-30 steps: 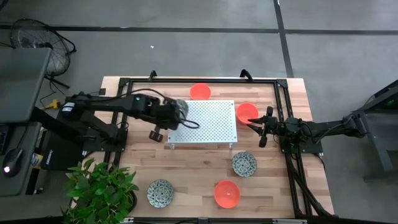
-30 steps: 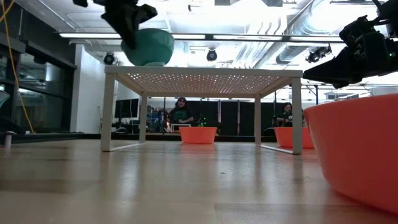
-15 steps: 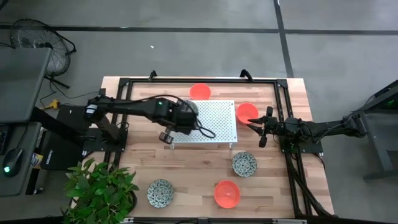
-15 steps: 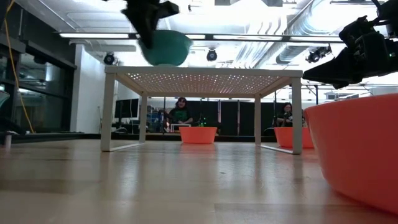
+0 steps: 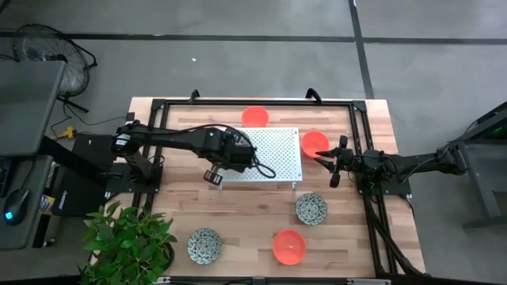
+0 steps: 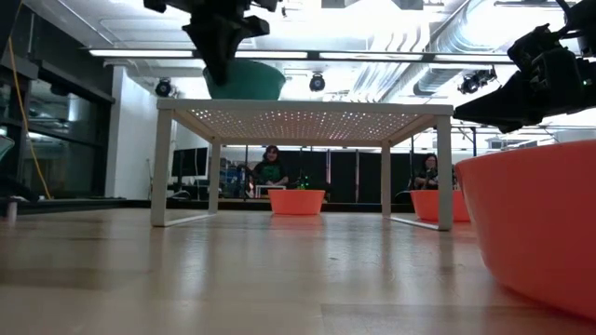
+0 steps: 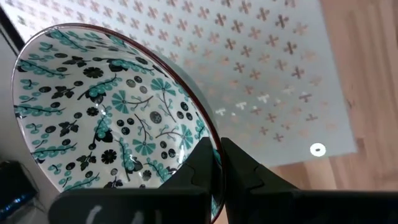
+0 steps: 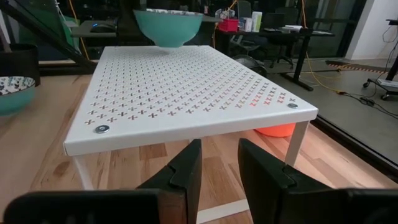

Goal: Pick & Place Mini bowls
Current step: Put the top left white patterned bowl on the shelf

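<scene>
The left gripper (image 5: 228, 150) is closed on the rim of a patterned bowl (image 7: 106, 112) and holds it just above the left part of the white platform (image 5: 273, 154). It should lower slowly, keep the bowl level, and let go only when the bottom rests flat. The right gripper (image 5: 333, 161) waits partly open beside an orange bowl (image 5: 314, 143).

hidden: patterned bowl (image 5: 240, 139) under left arm | cut off: orange bowl (image 6: 535, 223)
</scene>
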Robot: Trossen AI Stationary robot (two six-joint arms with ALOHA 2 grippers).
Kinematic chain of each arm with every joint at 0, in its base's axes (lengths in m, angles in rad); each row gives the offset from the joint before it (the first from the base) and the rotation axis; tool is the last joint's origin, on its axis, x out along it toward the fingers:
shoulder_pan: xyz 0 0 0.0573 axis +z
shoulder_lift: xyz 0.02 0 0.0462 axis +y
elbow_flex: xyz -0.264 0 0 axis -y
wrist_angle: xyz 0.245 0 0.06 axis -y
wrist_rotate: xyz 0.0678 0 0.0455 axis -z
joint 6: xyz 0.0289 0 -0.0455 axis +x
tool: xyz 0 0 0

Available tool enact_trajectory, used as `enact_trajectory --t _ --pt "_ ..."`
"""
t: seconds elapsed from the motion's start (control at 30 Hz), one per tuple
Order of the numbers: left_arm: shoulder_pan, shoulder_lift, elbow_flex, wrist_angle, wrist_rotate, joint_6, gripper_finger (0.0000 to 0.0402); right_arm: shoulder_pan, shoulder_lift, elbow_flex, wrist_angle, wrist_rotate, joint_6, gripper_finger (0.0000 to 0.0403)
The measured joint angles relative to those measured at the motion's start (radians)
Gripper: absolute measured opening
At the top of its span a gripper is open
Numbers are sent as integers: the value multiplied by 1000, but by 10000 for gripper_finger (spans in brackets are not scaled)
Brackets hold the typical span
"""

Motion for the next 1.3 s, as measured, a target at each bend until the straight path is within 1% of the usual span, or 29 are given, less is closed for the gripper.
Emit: enact_trajectory --t 0.3,0.7,0.97,1.3 --pt "0 -2 0 3 55 -9 4 0 0 0 0 0 0 94" --pt "0 -2 0 11 32 -80 4 0 0 0 0 0 0 94" --pt "-15 -2 -26 31 23 -147 4 0 0 0 0 0 0 94" --pt "-35 -2 -26 36 24 -161 4 0 0 0 0 0 0 94"
